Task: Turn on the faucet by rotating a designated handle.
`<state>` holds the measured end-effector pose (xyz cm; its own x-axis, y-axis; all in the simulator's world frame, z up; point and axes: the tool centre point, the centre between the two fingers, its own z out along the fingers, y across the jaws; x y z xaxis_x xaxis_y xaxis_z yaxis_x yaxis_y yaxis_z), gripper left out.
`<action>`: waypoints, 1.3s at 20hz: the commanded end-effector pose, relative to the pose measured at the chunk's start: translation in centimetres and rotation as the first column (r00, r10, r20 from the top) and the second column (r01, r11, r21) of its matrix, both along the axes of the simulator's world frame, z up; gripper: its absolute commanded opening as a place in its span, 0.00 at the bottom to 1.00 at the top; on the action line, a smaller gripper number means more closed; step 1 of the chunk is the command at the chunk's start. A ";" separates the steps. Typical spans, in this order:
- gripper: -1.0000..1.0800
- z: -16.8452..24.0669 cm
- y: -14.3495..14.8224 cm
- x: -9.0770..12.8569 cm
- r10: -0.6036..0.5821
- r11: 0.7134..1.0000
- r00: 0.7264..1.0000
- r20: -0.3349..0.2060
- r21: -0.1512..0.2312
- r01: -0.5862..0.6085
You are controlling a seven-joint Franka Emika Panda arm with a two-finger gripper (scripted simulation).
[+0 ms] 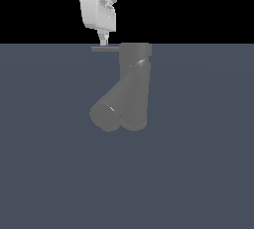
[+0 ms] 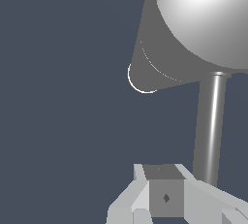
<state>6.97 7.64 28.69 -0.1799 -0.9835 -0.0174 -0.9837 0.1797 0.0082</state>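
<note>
the dark grey faucet [image 1: 130,91] stands in the middle of the exterior view on the blue-grey counter [image 1: 198,173], with its thick spout [image 1: 110,110] pointing down toward the lower left. the thin handle [image 1: 105,49] sticks out flat from the top cap toward the left. the white hand [image 1: 102,39] hangs just above the handle's far end – touching or not, i cannot tell. i cannot tell how far open the hand is either.
</note>
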 end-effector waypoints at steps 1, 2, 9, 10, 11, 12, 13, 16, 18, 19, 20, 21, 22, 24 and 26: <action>0.00 -0.7 0.2 0.5 -0.034 0.999 0.999 0.002 -0.008 0.034; 0.00 -0.9 0.3 0.6 -0.044 0.999 0.999 0.003 -0.010 0.044; 0.00 -1.7 0.6 1.1 -0.081 0.997 0.997 0.005 -0.018 0.081; 0.00 -1.7 0.6 1.1 -0.081 0.997 0.997 0.005 -0.019 0.081; 0.00 -1.7 0.6 1.1 -0.081 0.997 0.997 0.005 -0.019 0.081; 0.00 -1.7 0.6 1.1 -0.081 0.997 0.997 0.005 -0.019 0.081; 0.00 -1.7 0.6 1.1 -0.081 0.997 0.997 0.005 -0.019 0.081; 0.00 -1.7 0.7 0.6 -0.080 0.997 0.997 0.005 -0.018 0.080; 0.00 -1.7 0.8 0.1 -0.080 0.997 0.997 0.005 -0.018 0.080; 0.00 -1.7 0.9 -0.2 -0.080 0.997 0.997 0.005 -0.018 0.080; 0.00 -1.7 0.9 -0.5 -0.080 0.997 0.997 0.005 -0.018 0.080; 0.00 -1.7 1.0 -0.7 -0.080 0.997 0.997 0.005 -0.018 0.080; 0.00 -1.7 1.0 -1.0 -0.080 0.997 0.997 0.005 -0.018 0.080; 0.00 -1.7 1.1 -1.5 -0.080 0.997 0.997 0.005 -0.018 0.080; 0.00 -1.7 1.3 -2.1 -0.080 0.997 0.997 0.005 -0.018 0.080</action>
